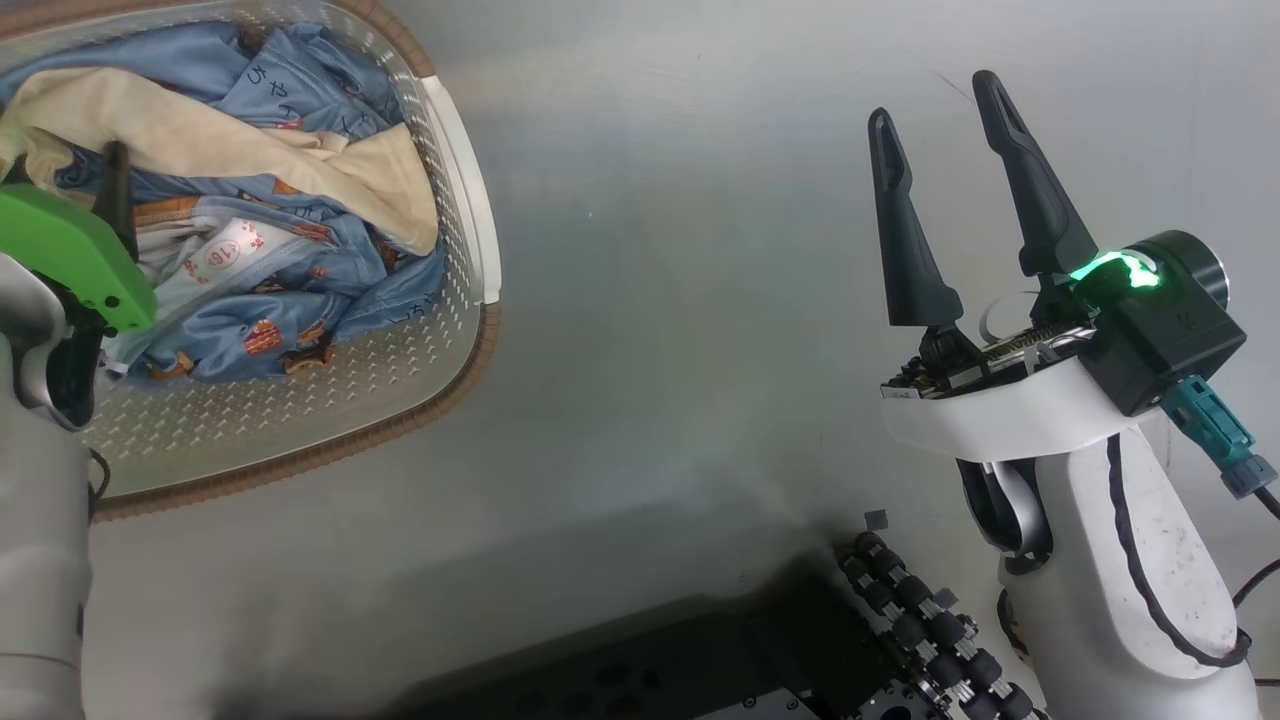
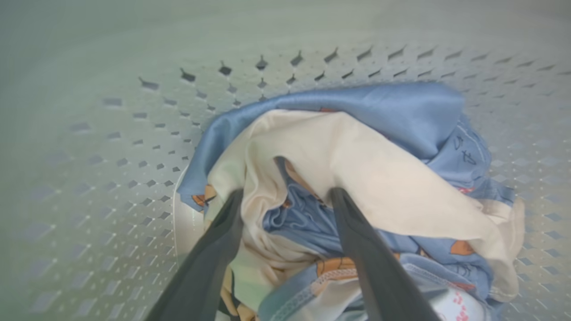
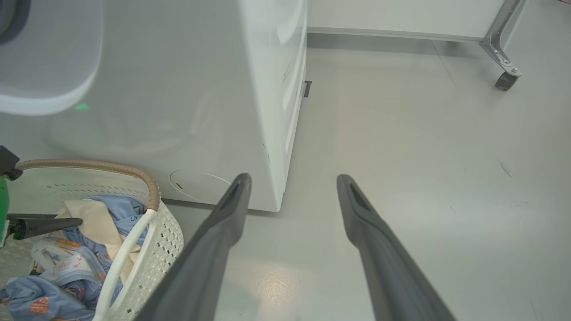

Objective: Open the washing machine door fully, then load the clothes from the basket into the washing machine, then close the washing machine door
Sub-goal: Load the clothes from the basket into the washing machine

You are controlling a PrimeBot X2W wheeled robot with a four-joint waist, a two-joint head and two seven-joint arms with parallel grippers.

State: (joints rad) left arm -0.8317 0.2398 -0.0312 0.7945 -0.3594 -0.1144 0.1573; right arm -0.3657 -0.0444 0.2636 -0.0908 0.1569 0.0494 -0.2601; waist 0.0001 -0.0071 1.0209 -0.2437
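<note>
One perforated basket [image 1: 478,235] is holding crumpled light-blue clothes [image 1: 300,250] with orange figures. Both the left gripper [image 2: 286,194] and the right gripper [image 1: 932,97] are standing spread, gripping nothing.

Smooth pale grey floor [image 3: 401,133], soft glare near the bottom, small dark scuff [image 3: 505,168], white wall panel [image 3: 401,15], metal leg on caster [image 3: 506,80]

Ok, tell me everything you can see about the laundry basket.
The basket is cream-white perforated plastic, rounded, with a brown woven-look rim and a white side handle. It stands upright on the grey floor beside the washing machine. Crumpled blue and cream clothes lie in it, and the open left pincer reaches inside, onto the fabric.
</note>
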